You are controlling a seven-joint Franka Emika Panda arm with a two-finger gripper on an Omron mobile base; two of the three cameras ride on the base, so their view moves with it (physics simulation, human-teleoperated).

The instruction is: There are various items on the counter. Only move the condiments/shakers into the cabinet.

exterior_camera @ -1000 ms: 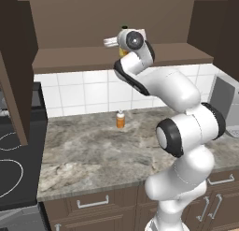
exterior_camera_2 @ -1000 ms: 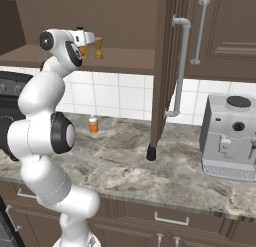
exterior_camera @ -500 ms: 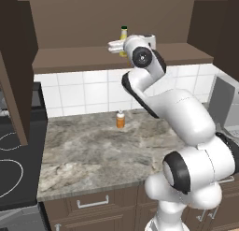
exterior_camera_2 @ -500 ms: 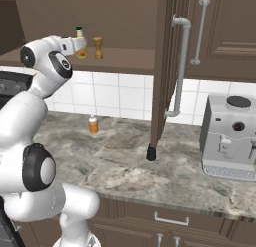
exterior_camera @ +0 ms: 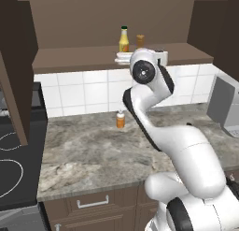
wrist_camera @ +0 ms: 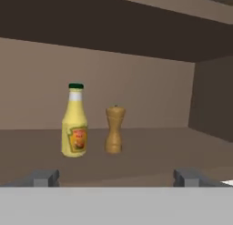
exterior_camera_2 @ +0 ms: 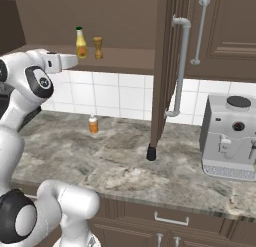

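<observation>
On the cabinet (exterior_camera: pixel 70 57) shelf stand the yellow squeeze bottle (exterior_camera: pixel 123 39) (exterior_camera_2: pixel 80 43) (wrist_camera: pixel 75 121) and the brown wooden shaker (exterior_camera: pixel 140 40) (exterior_camera_2: pixel 98 47) (wrist_camera: pixel 114 129), side by side and upright. My gripper (wrist_camera: pixel 116 177) (exterior_camera: pixel 120 58) (exterior_camera_2: pixel 75 61) is open and empty, just in front of the shelf edge and a little short of the bottle. Its fingertips (wrist_camera: pixel 45 177) stand wide apart. The small black shaker (exterior_camera_2: pixel 151 152) sits on the counter (exterior_camera_2: pixel 115 161) below the open cabinet door. An orange bottle (exterior_camera: pixel 120 119) (exterior_camera_2: pixel 93 124) stands on the counter by the tiled wall.
The tall open cabinet door (exterior_camera_2: pixel 162 66) with its silver handle hangs to the right of the shelf. A coffee machine (exterior_camera_2: pixel 231 136) (exterior_camera: pixel 226 106) stands at the counter's right end. A stove (exterior_camera: pixel 9 164) lies to the left. Drawers run under the counter edge.
The gripper has drawn back and down from the yellow bottle, which stays upright on the shelf. The arm's elbow has swung back toward the base.
</observation>
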